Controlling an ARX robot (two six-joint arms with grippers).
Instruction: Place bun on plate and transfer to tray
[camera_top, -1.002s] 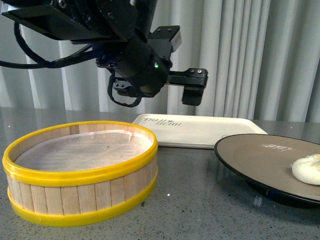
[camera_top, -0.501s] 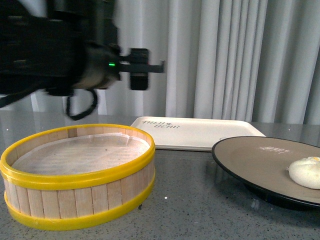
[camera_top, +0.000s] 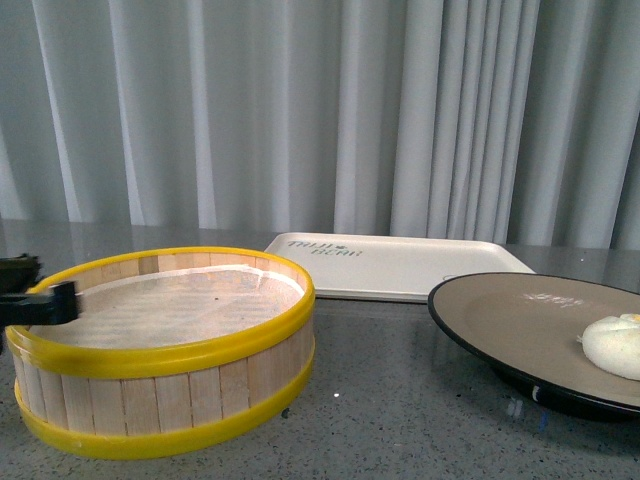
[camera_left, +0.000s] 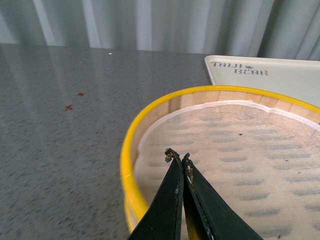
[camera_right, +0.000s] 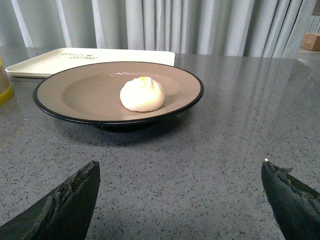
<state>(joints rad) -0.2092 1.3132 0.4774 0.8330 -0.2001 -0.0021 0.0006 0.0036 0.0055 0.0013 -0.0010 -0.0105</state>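
The cream-white bun (camera_right: 142, 94) rests inside the black-rimmed plate (camera_right: 60, 92); in the front view the bun (camera_top: 615, 345) lies at the right side of the plate (camera_top: 500, 320). Behind it lies the off-white tray (camera_top: 400, 262), also seen as the tray (camera_right: 75, 57) in the right wrist view and the tray (camera_left: 280, 80) in the left wrist view. My left gripper (camera_left: 178, 155) is shut and empty, its tips over the near rim of the steamer basket (camera_left: 131, 150). My right gripper (camera_right: 180, 167) hangs open above the bare table, short of the plate.
The yellow-rimmed wooden steamer basket (camera_top: 160, 350) with a white liner stands at the front left of the grey speckled table (camera_top: 400, 400). A dark part of the left arm (camera_top: 30, 300) shows at its left edge. Grey curtains hang behind.
The left arm has swung down and leftward out of the middle of the front view; only a small part shows at the basket's left edge. Bun, plate and tray have not moved.
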